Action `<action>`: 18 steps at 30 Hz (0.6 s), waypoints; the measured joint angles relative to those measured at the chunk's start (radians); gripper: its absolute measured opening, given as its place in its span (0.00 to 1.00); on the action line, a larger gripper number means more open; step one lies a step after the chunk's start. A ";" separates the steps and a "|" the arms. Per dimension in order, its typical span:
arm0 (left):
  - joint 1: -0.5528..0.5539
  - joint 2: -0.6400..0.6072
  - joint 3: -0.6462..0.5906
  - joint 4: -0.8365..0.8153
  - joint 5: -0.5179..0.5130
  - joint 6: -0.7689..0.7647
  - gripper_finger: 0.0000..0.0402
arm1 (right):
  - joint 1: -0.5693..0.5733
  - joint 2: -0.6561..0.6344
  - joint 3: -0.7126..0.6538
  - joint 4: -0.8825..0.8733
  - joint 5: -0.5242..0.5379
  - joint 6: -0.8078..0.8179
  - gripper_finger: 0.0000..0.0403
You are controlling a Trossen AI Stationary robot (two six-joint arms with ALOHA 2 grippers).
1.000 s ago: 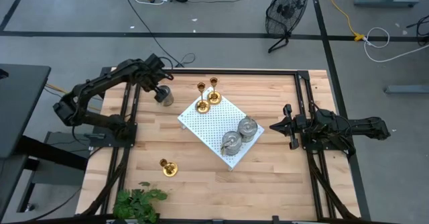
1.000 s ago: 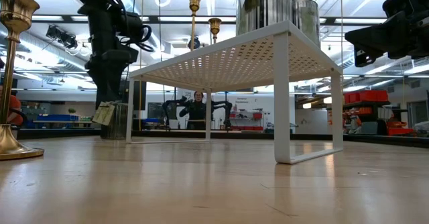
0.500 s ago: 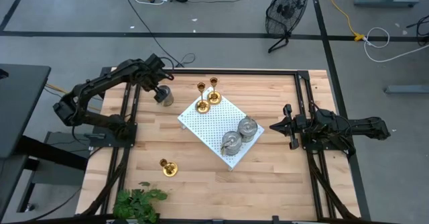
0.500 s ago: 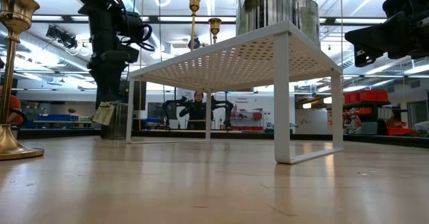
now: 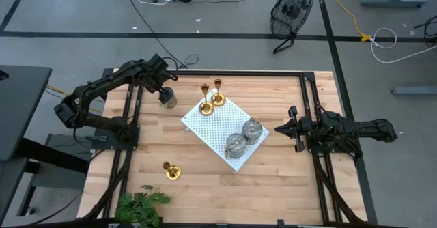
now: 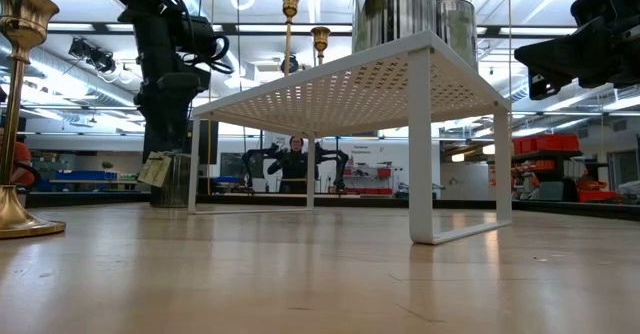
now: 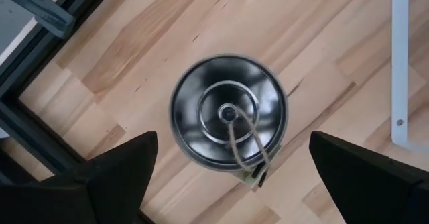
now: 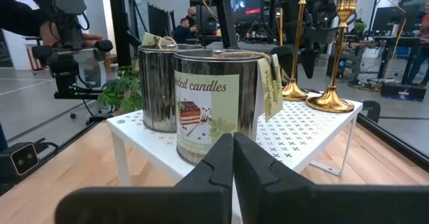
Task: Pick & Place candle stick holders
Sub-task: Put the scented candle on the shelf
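Where tins [image 5: 244, 137] crowd board [image 5: 212, 122]: brass pair [image 5: 212, 98].

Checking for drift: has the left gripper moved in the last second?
No. In the high view the left gripper sits over the silver holder, same spot relative to the white board.

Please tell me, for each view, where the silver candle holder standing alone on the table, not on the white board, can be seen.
High view: silver holder, upper left, under the left gripper.
Low view, left of centre, behind the white board.
Left wrist view, centre, between the open fingers.
Right wrist view: not visible.
Shared landmark: the white board.
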 joint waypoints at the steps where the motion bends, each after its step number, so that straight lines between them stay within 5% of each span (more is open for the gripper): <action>1: 0.000 0.000 0.000 0.001 0.000 0.000 0.99 | 0.000 0.000 0.000 0.000 0.000 0.000 0.04; 18: 0.000 0.102 0.001 0.049 0.000 -0.022 0.99 | 0.000 0.000 0.000 0.000 0.000 0.000 0.04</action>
